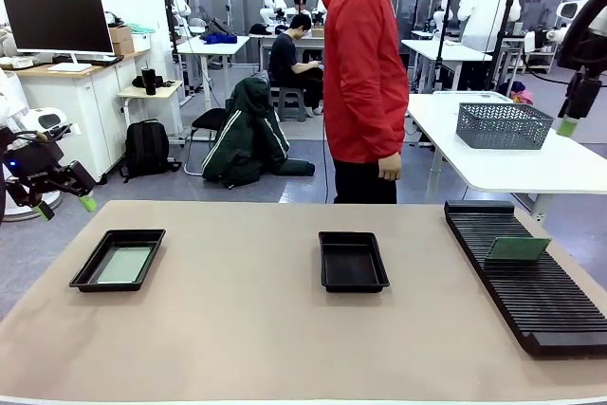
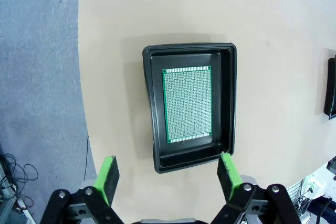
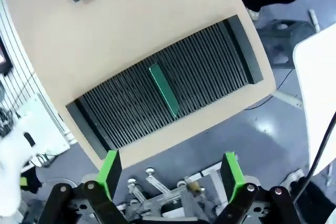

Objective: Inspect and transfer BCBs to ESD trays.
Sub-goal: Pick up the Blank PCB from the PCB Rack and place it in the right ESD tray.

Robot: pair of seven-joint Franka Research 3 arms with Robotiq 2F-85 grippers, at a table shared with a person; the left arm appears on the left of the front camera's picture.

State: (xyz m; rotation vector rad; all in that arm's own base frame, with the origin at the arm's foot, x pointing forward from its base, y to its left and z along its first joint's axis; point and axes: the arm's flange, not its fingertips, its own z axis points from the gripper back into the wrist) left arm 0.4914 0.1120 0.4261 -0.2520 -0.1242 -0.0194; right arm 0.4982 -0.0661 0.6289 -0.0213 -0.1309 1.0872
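**One BCB in the left tray, one in the rack, both grippers open and clear**

On the tan worktop (image 1: 237, 329) two black trays and a rack sit in a row. The left ESD tray (image 1: 85, 279) is at 9 o'clock from the worktop's middle. A flat BCB (image 2: 187, 104) lies on its floor, face up and square to the walls. In the left wrist view the board sits toward the tray's 12 o'clock end, and a strip of bare floor shows at 6 o'clock.

The middle ESD tray (image 1: 353, 284) sits near the centre of the worktop, well apart from the left one, and shows only its black floor.

The long black slotted rack (image 1: 531, 301) is at 3 o'clock from the middle tray. A standing BCB (image 1: 517, 249) is held on edge in one of its slots, toward the far half and leaning slightly. In the right wrist view the rack runs from 8 o'clock to 2 o'clock, with this board near its middle.

The left gripper (image 2: 167, 161) hangs off the worktop's 9 o'clock edge. Its green pads are spread wide with nothing between them, and the left tray is at 12 o'clock ahead of it. The right gripper (image 3: 171, 161) is raised high at the rack's side, jaws also wide apart and holding nothing.

A person (image 1: 365, 73) in a red jacket stands at 12 o'clock, just behind the far edge. A grey mesh basket (image 1: 504, 125) rests on a white table (image 1: 560, 168) at 2 o'clock.
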